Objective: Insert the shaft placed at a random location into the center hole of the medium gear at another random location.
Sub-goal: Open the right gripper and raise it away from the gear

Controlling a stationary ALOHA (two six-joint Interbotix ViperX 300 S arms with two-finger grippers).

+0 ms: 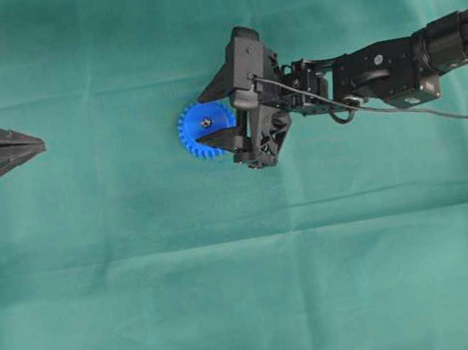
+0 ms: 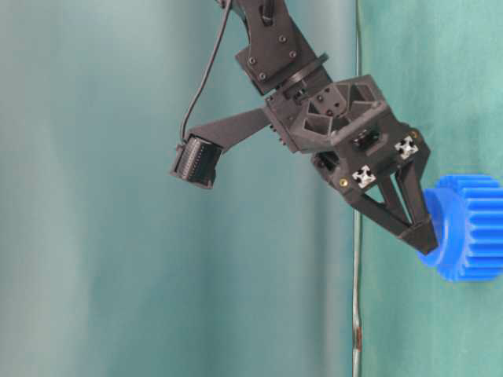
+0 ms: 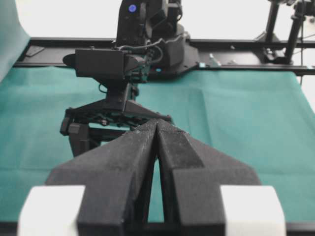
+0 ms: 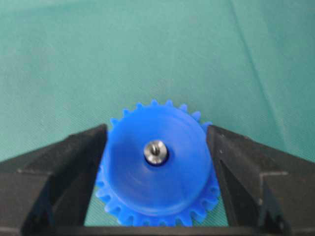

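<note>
Between right claw (image 4: pixel 156 147) tips: medium gear (image 4: pixel 155 167)

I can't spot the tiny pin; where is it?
The pin stands in the blue gear's center hole, between the right tool's open fingers, near the overhead view's middle.
</note>
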